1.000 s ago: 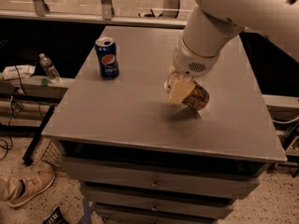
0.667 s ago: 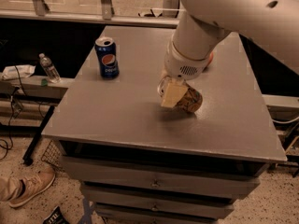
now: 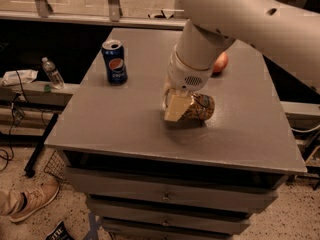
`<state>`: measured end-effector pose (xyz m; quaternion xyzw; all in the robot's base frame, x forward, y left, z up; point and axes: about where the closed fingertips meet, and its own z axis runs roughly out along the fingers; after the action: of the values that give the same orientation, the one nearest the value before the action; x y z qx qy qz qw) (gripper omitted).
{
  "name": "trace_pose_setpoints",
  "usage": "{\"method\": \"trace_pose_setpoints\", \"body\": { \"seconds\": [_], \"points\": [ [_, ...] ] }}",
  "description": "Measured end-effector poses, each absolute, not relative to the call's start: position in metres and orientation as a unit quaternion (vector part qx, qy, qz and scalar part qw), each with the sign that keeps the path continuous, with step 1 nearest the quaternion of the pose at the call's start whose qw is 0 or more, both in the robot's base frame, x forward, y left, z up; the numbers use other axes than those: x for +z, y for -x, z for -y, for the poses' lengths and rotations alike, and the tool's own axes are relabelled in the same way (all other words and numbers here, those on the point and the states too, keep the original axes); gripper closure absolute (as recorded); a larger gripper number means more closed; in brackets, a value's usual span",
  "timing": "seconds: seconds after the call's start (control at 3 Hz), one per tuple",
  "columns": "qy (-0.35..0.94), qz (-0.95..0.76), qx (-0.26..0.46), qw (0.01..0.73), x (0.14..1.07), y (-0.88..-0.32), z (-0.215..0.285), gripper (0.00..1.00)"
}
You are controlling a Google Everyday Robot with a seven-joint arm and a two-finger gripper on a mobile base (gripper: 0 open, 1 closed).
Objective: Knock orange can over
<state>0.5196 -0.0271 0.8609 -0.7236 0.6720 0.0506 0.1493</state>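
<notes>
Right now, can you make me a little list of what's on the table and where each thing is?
table: grey top, holds everything below
orange can: near the middle, looks tipped onto its side
end effector: low over the table, against the orange can's left end
blue can: upright, back left
apple: back right, apart from both cans

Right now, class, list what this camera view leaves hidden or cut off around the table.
Camera view:
- Orange can: its left end, hidden by the hand low over the table's middle.
- Apple: its left side, hidden by the arm.
- Shoe: most of its wearer, cut off by the left edge.
</notes>
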Motion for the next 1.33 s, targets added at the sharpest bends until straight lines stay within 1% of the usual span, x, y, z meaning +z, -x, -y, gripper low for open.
{"method": "trace_pose_setpoints", "body": {
  "seconds": [1.0, 1.33],
  "points": [
    [0.744, -0.648, 0.091, 0.135, 0.841, -0.517, 0.005, 1.0],
    [0.747, -0.644, 0.103, 0.125, 0.836, -0.518, 0.001, 0.81]
  ]
}}
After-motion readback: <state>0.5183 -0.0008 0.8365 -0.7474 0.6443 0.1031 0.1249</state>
